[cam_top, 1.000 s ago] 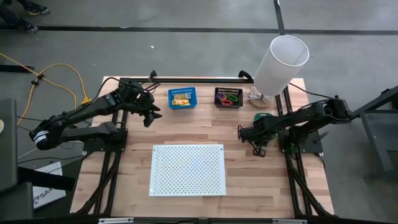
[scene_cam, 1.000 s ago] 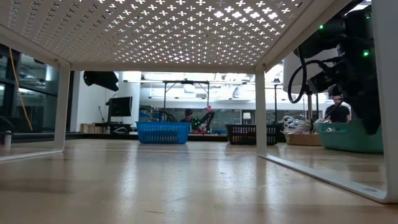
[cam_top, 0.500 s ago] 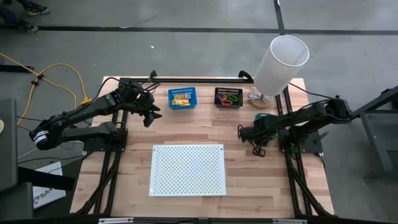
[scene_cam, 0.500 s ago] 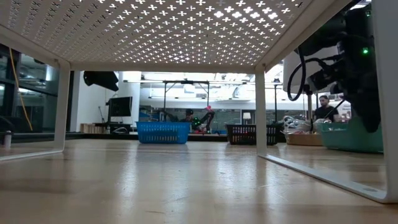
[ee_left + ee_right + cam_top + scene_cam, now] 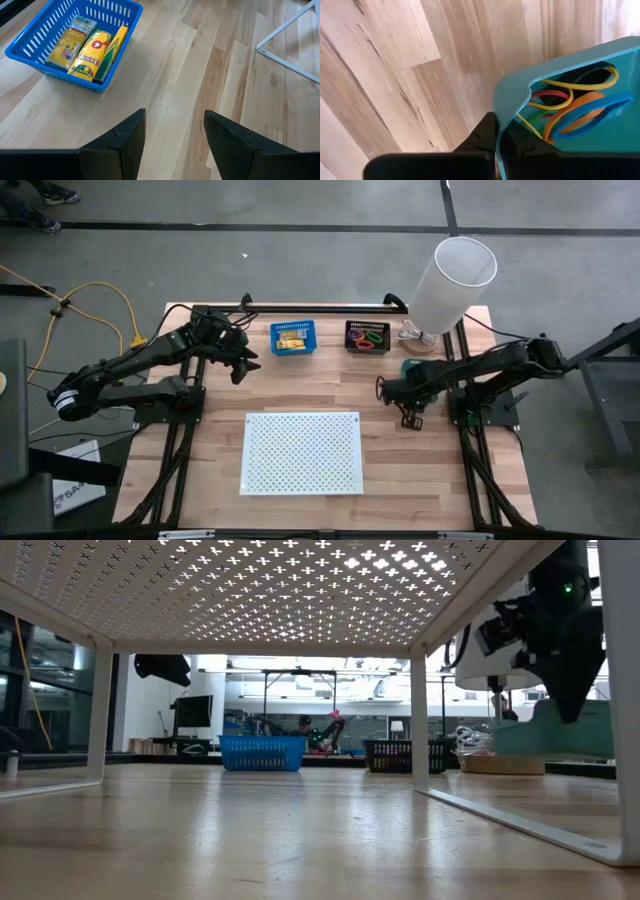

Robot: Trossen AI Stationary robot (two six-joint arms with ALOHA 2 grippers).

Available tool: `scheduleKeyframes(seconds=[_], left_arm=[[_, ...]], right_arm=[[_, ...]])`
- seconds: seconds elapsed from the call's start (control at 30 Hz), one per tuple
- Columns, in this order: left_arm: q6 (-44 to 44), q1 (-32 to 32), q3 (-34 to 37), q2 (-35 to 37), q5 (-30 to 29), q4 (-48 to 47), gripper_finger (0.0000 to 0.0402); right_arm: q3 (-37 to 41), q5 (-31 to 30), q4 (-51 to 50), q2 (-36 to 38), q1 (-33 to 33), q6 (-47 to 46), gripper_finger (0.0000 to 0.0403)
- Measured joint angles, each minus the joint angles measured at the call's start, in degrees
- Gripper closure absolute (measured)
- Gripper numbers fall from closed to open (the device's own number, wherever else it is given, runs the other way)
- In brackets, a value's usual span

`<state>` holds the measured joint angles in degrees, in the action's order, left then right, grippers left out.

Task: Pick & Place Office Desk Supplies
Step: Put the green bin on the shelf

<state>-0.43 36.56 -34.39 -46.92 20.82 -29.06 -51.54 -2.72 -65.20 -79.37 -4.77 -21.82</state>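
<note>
Your right gripper point(image 5: 496, 142), fingers pinched on the rim of the teal tray point(image 5: 580, 100) of rubber bands point(image 5: 570, 107), has just lifted it a little off the table top. Your left gripper point(image 5: 172, 137) waits spread beside the blue bin point(image 5: 35, 50) of yellow packets point(image 5: 92, 52). The board's leg point(image 5: 419, 720) stands nearby.
</note>
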Motion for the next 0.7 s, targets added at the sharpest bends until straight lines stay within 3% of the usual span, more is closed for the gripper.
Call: scheduleKeyframes(seconds=[0.2,0.7], left_arm=[[0.00,-0.01,0.02,-0.02,-0.02,0.00,0.0206],[0.00,-0.01,0.00,0.00,-0.02,0.00,0.0206]], right_arm=[[-3.98,-0.12,-2.01,0.00,0.02,2.08,0.0400],[-19.11,-0.85,-8.14,0.00,-0.86,20.65,0.0400]])
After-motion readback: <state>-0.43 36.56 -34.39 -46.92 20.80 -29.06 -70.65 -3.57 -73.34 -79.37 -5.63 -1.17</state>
